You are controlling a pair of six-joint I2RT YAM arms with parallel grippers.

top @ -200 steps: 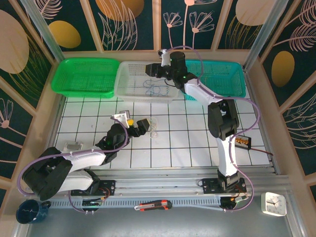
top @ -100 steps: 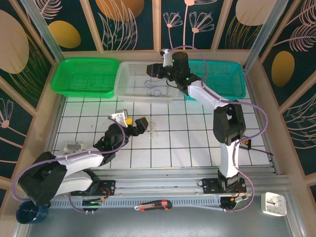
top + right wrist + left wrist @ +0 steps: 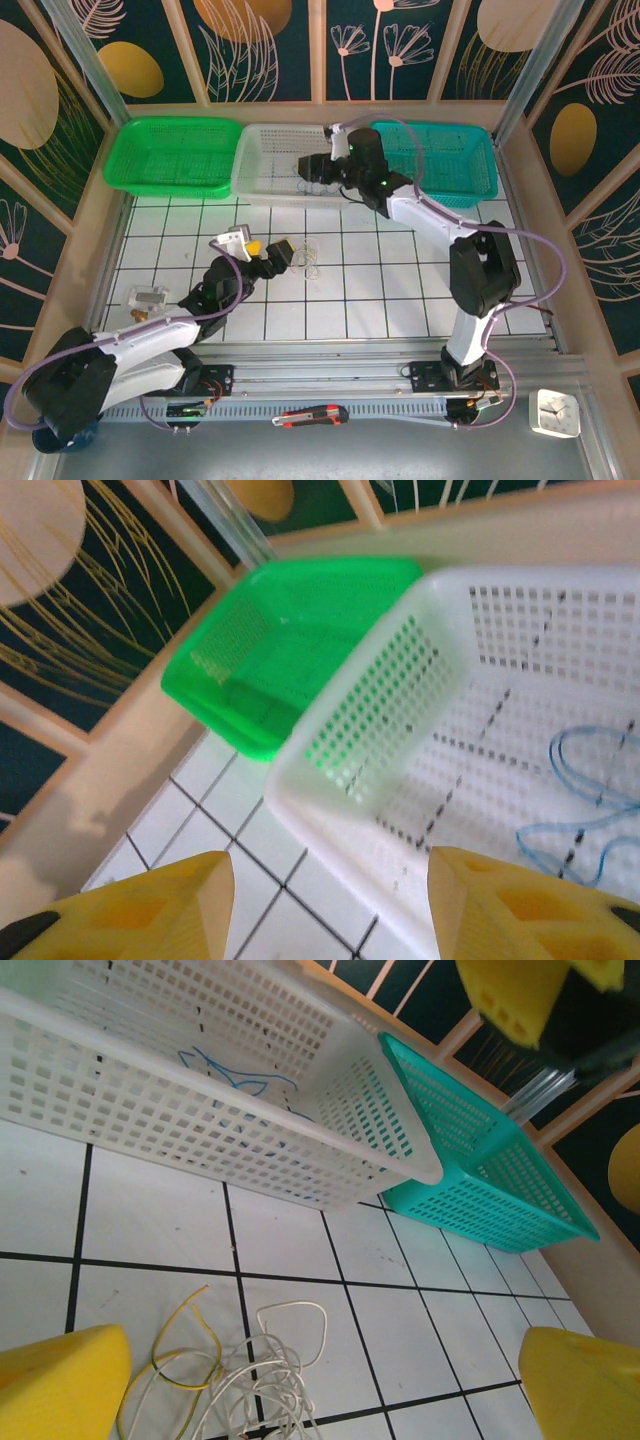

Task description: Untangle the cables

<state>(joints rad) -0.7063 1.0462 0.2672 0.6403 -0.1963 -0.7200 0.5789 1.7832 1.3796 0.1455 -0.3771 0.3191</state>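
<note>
A tangle of thin white cables lies on the tiled table, with a yellowish-olive cable looped at its left side. Blue cables lie inside the white basket. My left gripper is open, low over the table, just left of the tangle; the cords lie in front of its yellow fingers. My right gripper is open and holds nothing. It hovers over the white basket's front rim, above the blue cables.
A green basket stands left of the white one and a teal basket right of it. A small clear object lies at the table's left, a connector block at the right. A box cutter rests on the front rail.
The right gripper has dropped back from the basket's middle toward its front rim. The left arm has barely moved, its gripper only rising slightly. Both stayed open.
</note>
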